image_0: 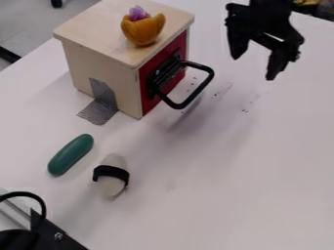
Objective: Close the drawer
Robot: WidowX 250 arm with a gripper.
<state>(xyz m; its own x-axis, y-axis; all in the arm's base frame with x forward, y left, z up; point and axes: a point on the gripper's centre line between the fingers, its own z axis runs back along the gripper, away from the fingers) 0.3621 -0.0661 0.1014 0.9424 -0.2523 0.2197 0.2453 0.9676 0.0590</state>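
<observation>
Hanging over the white table (pixel 215 195) near its upper-right edge, the black gripper (pixel 254 67) points downward with its two fingers spread apart and nothing between them. It is well apart from the small wooden cabinet (pixel 94 66), which stands near the table's upper-left edge. The red drawer (pixel 150 103) is in the cabinet's right-hand face, its front about level with the wood around it, and its black loop handle (pixel 201 87) juts out toward the right over the table. On the cabinet top, close to the edge above the drawer, sits an orange cup-like piece (pixel 143 32) with a purple thing (pixel 137 13) in it. Grey tape (pixel 98 112) runs from the cabinet's left side onto the table. Toward the lower left lie a green oblong piece (pixel 70 155) and, just beside it, a pale rounded one (pixel 112 187) with a black band (pixel 111 172) around it.
</observation>
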